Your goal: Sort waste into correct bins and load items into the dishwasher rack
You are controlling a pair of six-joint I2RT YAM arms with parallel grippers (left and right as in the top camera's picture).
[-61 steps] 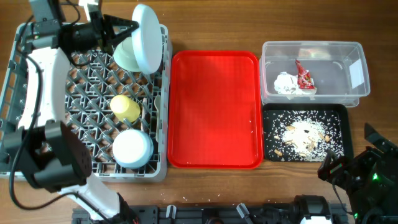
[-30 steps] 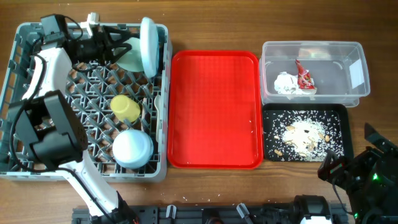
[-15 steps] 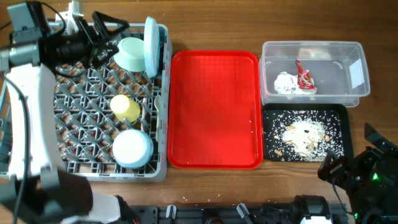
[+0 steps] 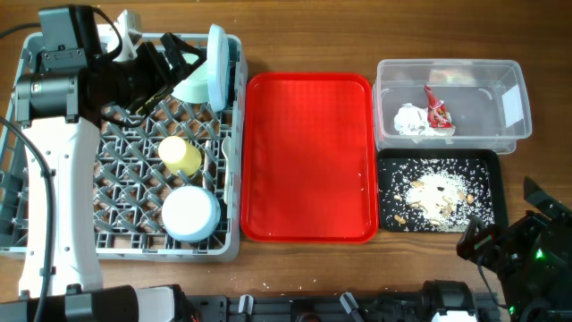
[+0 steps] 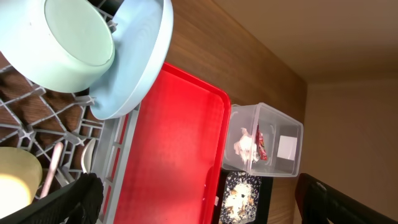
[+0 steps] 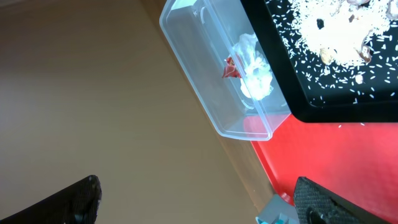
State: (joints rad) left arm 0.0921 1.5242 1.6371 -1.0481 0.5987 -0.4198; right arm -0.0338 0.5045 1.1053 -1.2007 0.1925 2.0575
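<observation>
The grey dishwasher rack (image 4: 54, 241) fills the left of the table. At its far right corner the pale blue plate (image 4: 216, 63) stands on edge, and the mint-green bowl (image 4: 190, 87) leans against it. The yellow cup (image 4: 180, 154) and the upturned light blue bowl (image 4: 189, 213) sit further forward. My left gripper (image 4: 172, 57) hangs open and empty just left of the mint bowl (image 5: 59, 43) and plate (image 5: 134, 68). My right gripper (image 4: 478, 240) stands open and empty at the table's near right corner. Napkin (image 4: 411, 121) and wrapper (image 4: 438, 109) lie in the clear tub (image 4: 509, 76). Food scraps (image 4: 438, 192) cover the black tray (image 4: 493, 170).
A flat red serving tray (image 4: 308, 156) lies between the rack and the two bins. The right wrist view shows the tub (image 6: 205, 74), the black tray (image 6: 323, 106) and a corner of the red tray (image 6: 348, 162).
My left gripper has let go of the plate, opened and drawn back toward the near edge of the table. The plate now stands on edge in the rack with the mint bowl against it. The right arm is still.
</observation>
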